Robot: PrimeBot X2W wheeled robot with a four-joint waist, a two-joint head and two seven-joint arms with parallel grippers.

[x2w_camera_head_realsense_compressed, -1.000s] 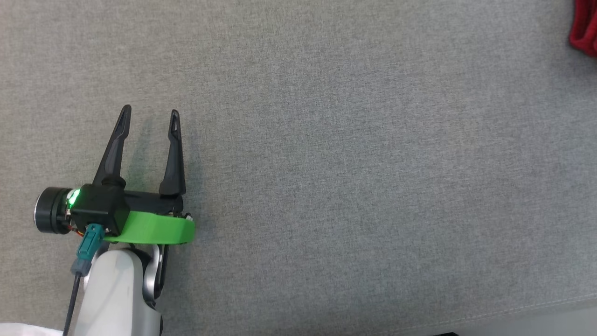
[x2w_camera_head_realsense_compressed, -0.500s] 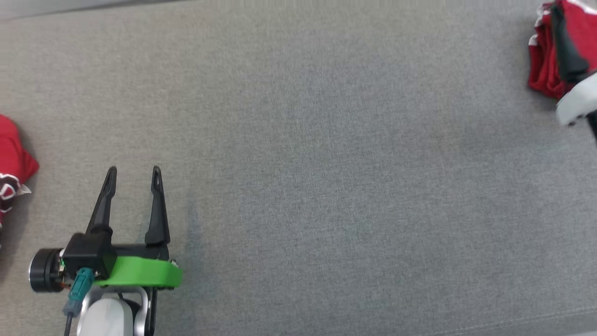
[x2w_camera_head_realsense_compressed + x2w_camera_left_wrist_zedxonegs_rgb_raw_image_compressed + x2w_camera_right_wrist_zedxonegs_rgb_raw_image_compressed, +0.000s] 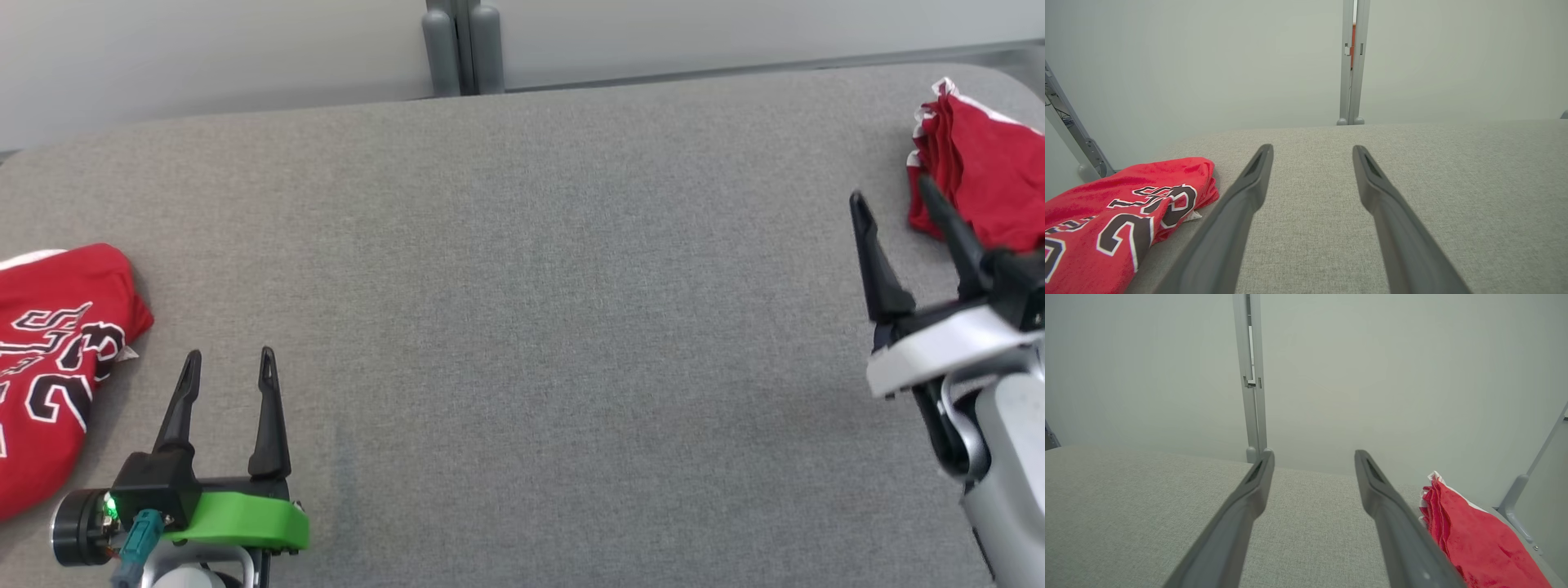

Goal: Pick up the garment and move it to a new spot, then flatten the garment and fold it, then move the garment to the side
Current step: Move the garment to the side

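A red garment [image 3: 57, 367] with black-and-white lettering lies crumpled at the left edge of the grey padded table [image 3: 531, 286]. It also shows in the left wrist view [image 3: 1106, 212], left of my fingers. My left gripper [image 3: 229, 355] hovers open and empty just right of it [image 3: 1312, 149]. A second red garment [image 3: 980, 180] with white trim lies folded at the far right. My right gripper [image 3: 890, 189] stands open and empty just left of and in front of it [image 3: 1314, 452]; the cloth [image 3: 1474, 547] sits to the right of its fingers.
A pale wall runs behind the table's far edge, with a grey upright post [image 3: 461, 45] at its middle. Slanted grey frame struts stand at the left [image 3: 1069, 126] and right [image 3: 1531, 477] ends. The wide grey middle of the table lies between my grippers.
The head camera has tilted up, bringing the far edge, wall, both red garments and the right gripper into the picture. Both grippers stay open.
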